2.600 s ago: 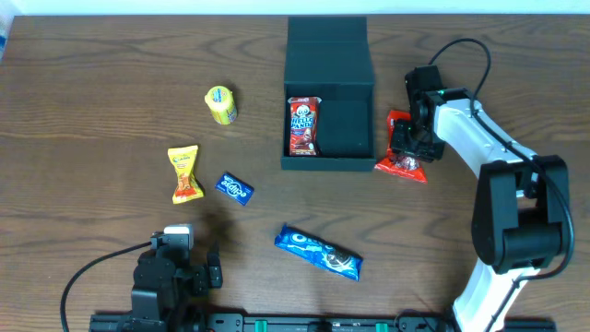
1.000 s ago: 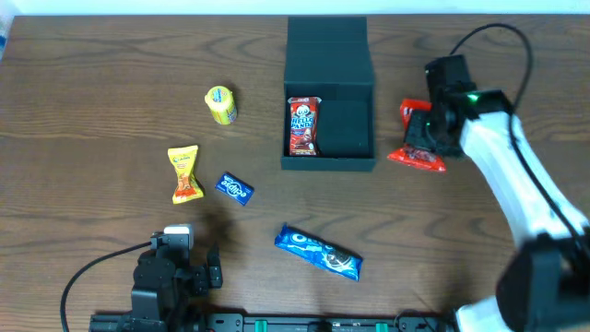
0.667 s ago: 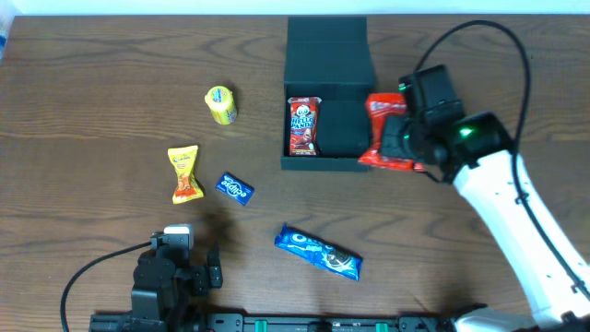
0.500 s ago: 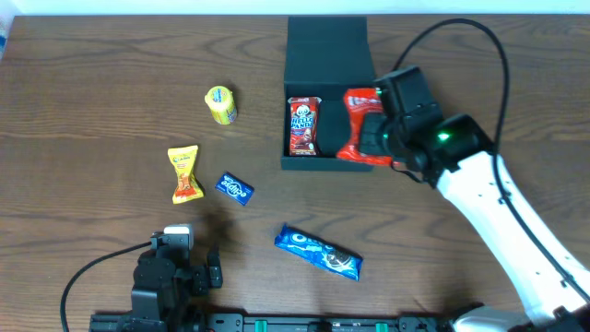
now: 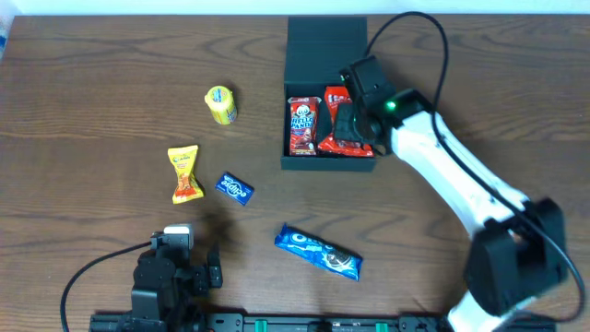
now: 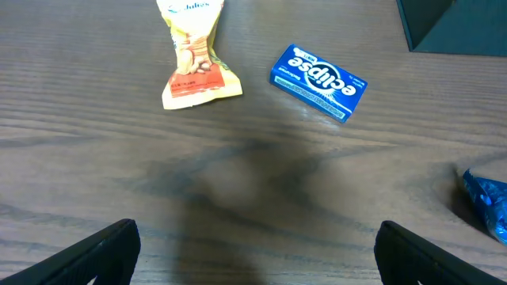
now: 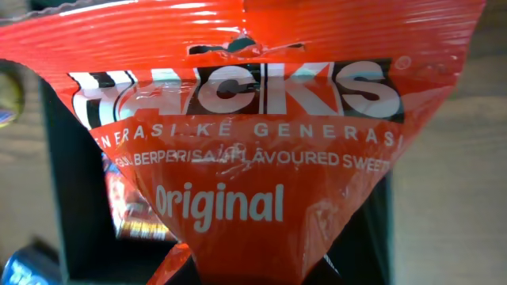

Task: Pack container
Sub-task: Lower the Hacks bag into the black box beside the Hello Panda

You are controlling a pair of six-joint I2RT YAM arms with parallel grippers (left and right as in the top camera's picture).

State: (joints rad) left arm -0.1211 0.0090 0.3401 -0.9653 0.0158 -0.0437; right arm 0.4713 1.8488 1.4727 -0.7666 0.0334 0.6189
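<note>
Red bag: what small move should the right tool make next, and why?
Probably lower and open the right tool: it holds the red bag over the free right half of the container, beside the Hello Panda packet, so it should drop inside.

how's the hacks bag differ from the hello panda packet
The Hacks bag hangs pinched in the right gripper over the right half of the container; the Hello Panda packet lies flat on its floor at the left. The Hacks bag looks wider than the Hello Panda packet. Both are red.
</note>
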